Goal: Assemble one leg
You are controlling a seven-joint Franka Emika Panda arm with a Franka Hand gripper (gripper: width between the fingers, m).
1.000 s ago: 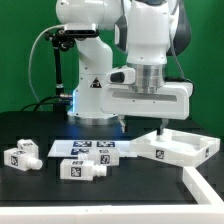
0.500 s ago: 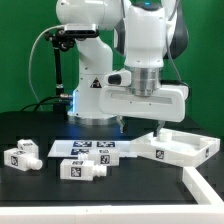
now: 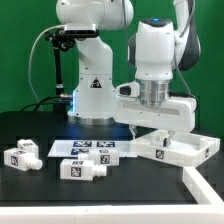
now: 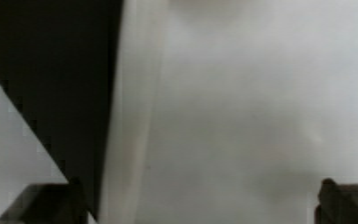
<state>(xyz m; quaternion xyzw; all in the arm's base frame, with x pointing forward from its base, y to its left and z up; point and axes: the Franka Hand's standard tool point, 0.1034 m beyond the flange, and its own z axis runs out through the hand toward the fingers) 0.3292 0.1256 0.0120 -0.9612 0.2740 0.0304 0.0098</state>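
Four small white tagged legs lie on the black table at the exterior view's left: two and two (image 3: 106,156). None of them is held. My gripper (image 3: 160,133) hangs over the near-left corner of the large white square panel (image 3: 190,150) at the exterior view's right. In the wrist view the gripper (image 4: 197,205) is open and empty, with its fingertips (image 4: 51,203) wide apart. The panel's white surface (image 4: 247,100) fills most of that view, with black table beside it.
The marker board (image 3: 85,147) lies flat between the legs and the robot base (image 3: 95,95). A white L-shaped bar (image 3: 200,190) runs along the front at the exterior view's right.
The arm has swung toward the exterior view's right and come down over the white panel's corner. The legs have not moved.
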